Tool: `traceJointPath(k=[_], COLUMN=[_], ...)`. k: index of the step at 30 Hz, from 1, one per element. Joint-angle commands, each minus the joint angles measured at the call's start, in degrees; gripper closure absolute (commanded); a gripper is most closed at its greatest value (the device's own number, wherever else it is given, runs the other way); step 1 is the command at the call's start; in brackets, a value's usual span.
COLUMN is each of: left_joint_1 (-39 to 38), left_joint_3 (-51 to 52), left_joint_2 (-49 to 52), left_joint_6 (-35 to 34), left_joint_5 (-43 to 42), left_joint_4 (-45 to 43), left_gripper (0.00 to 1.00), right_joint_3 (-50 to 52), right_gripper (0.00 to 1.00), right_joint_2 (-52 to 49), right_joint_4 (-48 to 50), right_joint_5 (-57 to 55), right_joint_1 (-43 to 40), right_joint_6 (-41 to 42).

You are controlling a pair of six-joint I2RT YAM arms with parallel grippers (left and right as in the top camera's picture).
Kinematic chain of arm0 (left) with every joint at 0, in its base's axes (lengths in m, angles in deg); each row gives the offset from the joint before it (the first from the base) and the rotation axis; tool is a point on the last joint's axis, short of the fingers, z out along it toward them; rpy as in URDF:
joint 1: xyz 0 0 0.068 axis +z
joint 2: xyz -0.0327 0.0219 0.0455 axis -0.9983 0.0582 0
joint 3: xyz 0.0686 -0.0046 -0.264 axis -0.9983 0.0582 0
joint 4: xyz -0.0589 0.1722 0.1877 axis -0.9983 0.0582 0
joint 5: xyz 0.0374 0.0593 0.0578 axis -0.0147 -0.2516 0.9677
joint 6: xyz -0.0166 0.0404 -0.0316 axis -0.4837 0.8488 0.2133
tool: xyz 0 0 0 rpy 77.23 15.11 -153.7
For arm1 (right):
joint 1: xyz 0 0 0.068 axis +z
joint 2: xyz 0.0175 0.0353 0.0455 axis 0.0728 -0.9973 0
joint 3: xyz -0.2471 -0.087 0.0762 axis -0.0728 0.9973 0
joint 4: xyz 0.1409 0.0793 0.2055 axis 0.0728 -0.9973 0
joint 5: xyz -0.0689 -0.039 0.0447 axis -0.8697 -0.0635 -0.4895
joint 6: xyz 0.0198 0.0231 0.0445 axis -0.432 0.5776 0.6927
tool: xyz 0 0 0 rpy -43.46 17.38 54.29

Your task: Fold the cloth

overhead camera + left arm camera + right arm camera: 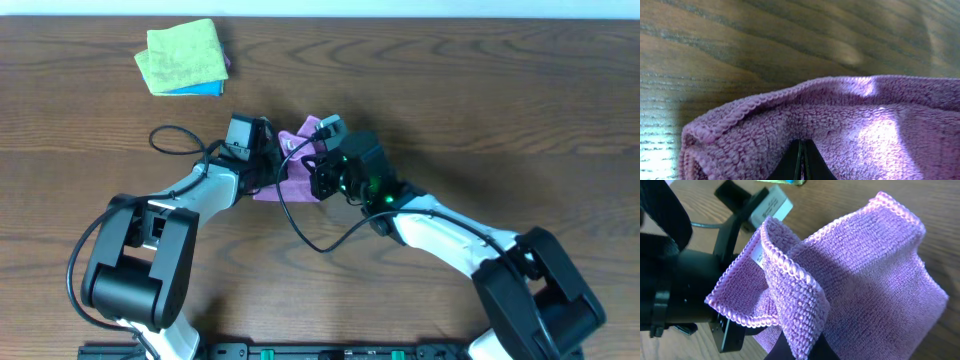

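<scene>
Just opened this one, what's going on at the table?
Both arms meet mid-table at the purple cloth. The left gripper and right gripper each appear shut on it, holding it bunched up, with a hemmed corner flopped over in the right wrist view. It is not yet a neat fold. A yellow-green cloth lies apart, near the far left edge.
</scene>
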Motion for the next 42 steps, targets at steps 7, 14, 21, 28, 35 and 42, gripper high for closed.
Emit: traceJointPath(k=[7,14,21,28,35,42], left_joint_1=[0.6,3.2,5.1,7.1,9.4,10.6], left_joint_3=[-2.4,-2.4,-2.4,-2.4,-2.4,-2.4], left_joint_2=[-4.7,-10.8,-14.6,-16.3,-18.2,-19.9], left_joint_6=[0.0,1.4,3.0,3.1,3.5,3.9], left_joint_5=[3.6,7.4,10.7,12.2,12.2,12.2], left_joint_4=[1.4,5.0,6.5,6.9,6.9,6.8], left_gripper=[0.95,0.94,0.94,0.94,0.94,0.94], right_joint_3=[-2.9,-2.9,-3.5,-6.9,-8.5,-8.5], right_gripper=[0.98,0.99,0.99,0.99,0.99,0.62], right_joint_2=[-2.1,-2.2,-4.2,-8.1,-10.1,-10.1], right_joint_4=[-0.3,-0.3,0.0,-0.9,-2.7,-2.8], right_joint_5=[-0.6,-0.6,-0.8,-0.8,-0.8,1.0], right_joint_1=[1.2,1.4,1.5,3.6,5.7,7.1], right_joint_6=[-1.9,-2.3,-2.4,-2.6,-2.6,-2.6])
